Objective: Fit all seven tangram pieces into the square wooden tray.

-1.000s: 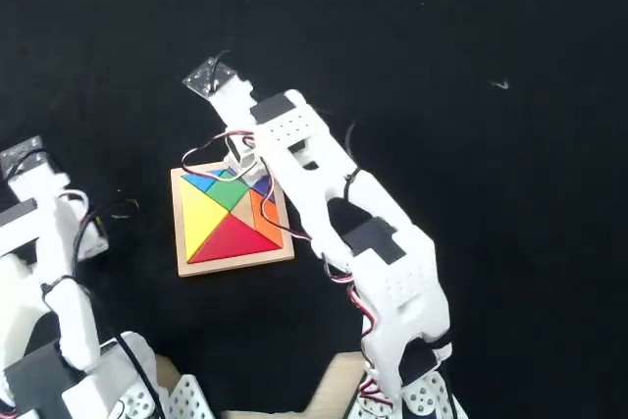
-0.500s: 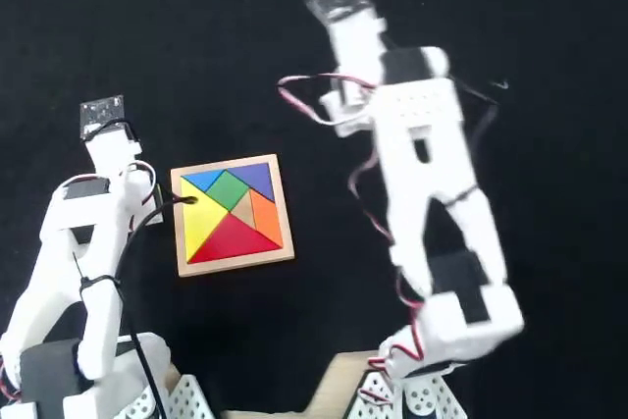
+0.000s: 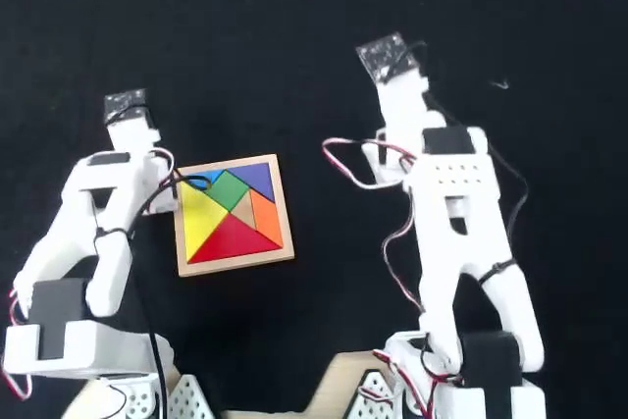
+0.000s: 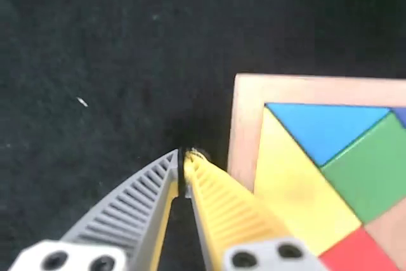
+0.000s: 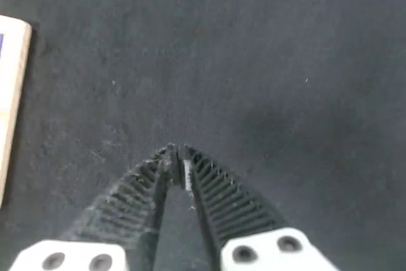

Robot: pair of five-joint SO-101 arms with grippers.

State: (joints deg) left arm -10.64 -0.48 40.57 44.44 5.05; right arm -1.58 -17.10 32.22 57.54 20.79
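Note:
The square wooden tray lies on the black cloth, holding a yellow triangle, red triangle, blue triangle, green square, purple piece, orange piece and tan triangle. My left gripper is shut and empty, its tips on the cloth just beside the tray rim near a corner. Blue, yellow and green pieces lie inside. My right gripper is shut and empty over bare cloth, well away from the tray edge.
The left arm stands left of the tray, the right arm to its right. Loose cables hang off both arms, one loop reaching over the tray's corner. A wooden board sits at the front edge.
The right arm has lifted off the tray and swung to the right. The left arm has come forward to the tray's left edge. The tray has stayed put.

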